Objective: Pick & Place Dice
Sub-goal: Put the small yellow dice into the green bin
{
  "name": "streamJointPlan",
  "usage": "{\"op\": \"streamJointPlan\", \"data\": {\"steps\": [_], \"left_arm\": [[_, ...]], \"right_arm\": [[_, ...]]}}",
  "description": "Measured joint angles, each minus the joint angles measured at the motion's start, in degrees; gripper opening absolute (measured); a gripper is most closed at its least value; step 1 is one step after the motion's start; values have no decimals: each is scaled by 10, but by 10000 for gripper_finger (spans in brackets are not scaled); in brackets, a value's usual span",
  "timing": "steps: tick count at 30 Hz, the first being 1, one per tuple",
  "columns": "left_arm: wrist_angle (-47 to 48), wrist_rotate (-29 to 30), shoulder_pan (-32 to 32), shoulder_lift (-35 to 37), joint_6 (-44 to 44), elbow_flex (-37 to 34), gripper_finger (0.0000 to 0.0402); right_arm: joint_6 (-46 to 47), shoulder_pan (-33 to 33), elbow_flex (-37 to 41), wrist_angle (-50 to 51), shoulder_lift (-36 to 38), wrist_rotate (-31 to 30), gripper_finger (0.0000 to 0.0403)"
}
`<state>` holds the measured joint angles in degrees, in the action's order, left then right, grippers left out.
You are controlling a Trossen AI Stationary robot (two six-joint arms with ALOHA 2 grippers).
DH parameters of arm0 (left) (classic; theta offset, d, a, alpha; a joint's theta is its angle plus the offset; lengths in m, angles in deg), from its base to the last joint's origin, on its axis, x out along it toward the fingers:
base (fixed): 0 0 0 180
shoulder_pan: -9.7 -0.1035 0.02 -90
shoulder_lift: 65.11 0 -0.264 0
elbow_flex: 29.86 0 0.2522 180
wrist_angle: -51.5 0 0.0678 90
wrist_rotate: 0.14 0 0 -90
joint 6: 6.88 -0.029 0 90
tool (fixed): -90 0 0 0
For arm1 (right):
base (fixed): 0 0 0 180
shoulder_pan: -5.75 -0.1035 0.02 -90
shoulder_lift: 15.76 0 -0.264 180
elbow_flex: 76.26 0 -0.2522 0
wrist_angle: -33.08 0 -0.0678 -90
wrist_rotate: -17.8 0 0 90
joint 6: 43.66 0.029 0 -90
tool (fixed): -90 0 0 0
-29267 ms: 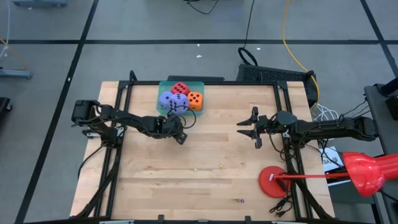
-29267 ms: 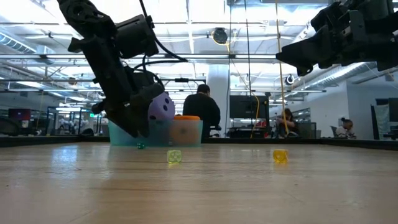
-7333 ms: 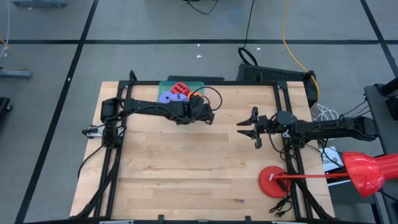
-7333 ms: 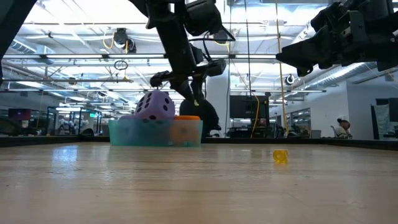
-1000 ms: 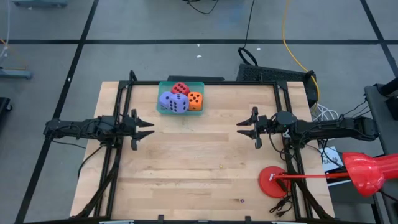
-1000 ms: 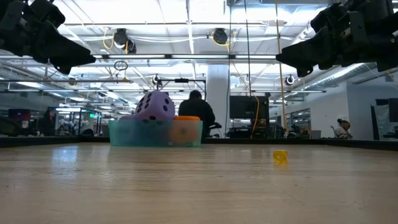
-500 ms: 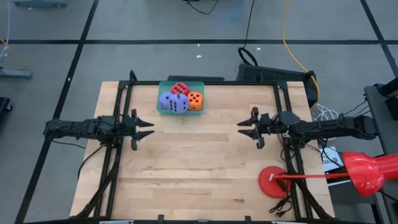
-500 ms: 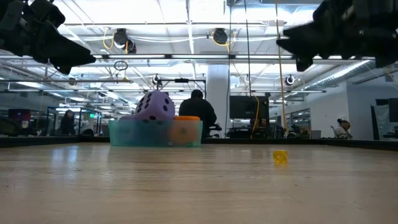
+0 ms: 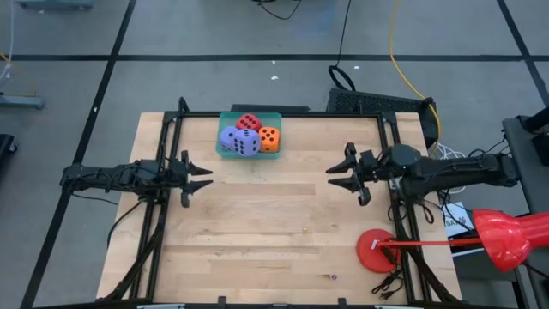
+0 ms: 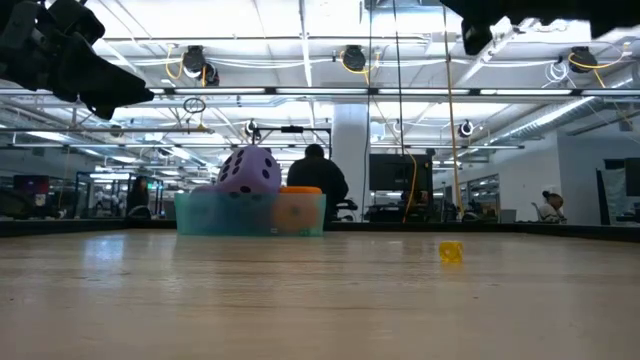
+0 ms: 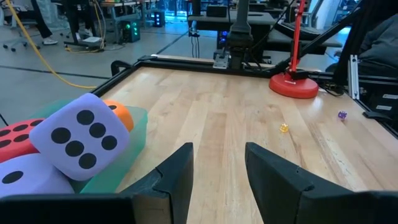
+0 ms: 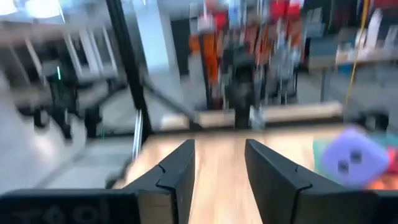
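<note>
A teal-green tray (image 9: 226, 118) sits at the table's far edge and holds the dice. A red die (image 9: 250, 123) and an orange die (image 9: 269, 137) lie in it. One purple-blue die (image 9: 242, 142) rests tilted on top of the others, and a second purple-blue die (image 11: 22, 180) lies under it. My left gripper (image 9: 211, 176) hovers open near the table's left edge, pointing level toward the right, with nothing between its fingers. My right gripper (image 9: 329, 176) hovers open on the right, high above the table, pointing left, with nothing between its fingers.
A tiny yellow die (image 9: 307, 229) lies on the wood near the middle right, and a tiny purple one (image 9: 333, 276) lies near the front edge. A red round-based stand (image 9: 377, 251) stands at the near right. A black frame (image 9: 283, 112) borders the table. People show in the room behind.
My right gripper has risen, mostly in the last half second. It has left the low view almost wholly through the top, shifted slightly toward the far edge, and rolled a little. Its fingers stay open.
</note>
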<state>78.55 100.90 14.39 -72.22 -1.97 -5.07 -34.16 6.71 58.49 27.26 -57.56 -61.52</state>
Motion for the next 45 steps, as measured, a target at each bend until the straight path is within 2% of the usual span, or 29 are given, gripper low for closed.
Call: {"op": "streamJointPlan", "data": {"steps": [4, 8, 11, 24, 27, 33, 37, 45], "left_arm": [[0, 0, 0, 0, 0, 0, 152], [0, 0, 0, 0, 0, 0, 152], [0, 0, 0, 0, 0, 0, 152], [0, 0, 0, 0, 0, 0, 152], [0, 0, 0, 0, 0, 0, 152], [0, 0, 0, 0, 0, 0, 152], [0, 0, 0, 0, 0, 0, 152], [0, 0, 0, 0, 0, 0, 152]], "right_arm": [[-16, -26, -88, 224, -10, -28, 130], [-13, -71, -148, 357, -43, -141, 130], [-49, -105, -187, 400, -85, -182, 130], [-92, -187, -316, 425, -353, -179, 130], [-150, -192, -324, 424, -391, -154, 130], [-233, -195, -324, 435, -454, -48, 130], [-320, -191, -323, 450, -494, 14, 130], [-357, -180, -323, 449, -557, 25, 130]]}}
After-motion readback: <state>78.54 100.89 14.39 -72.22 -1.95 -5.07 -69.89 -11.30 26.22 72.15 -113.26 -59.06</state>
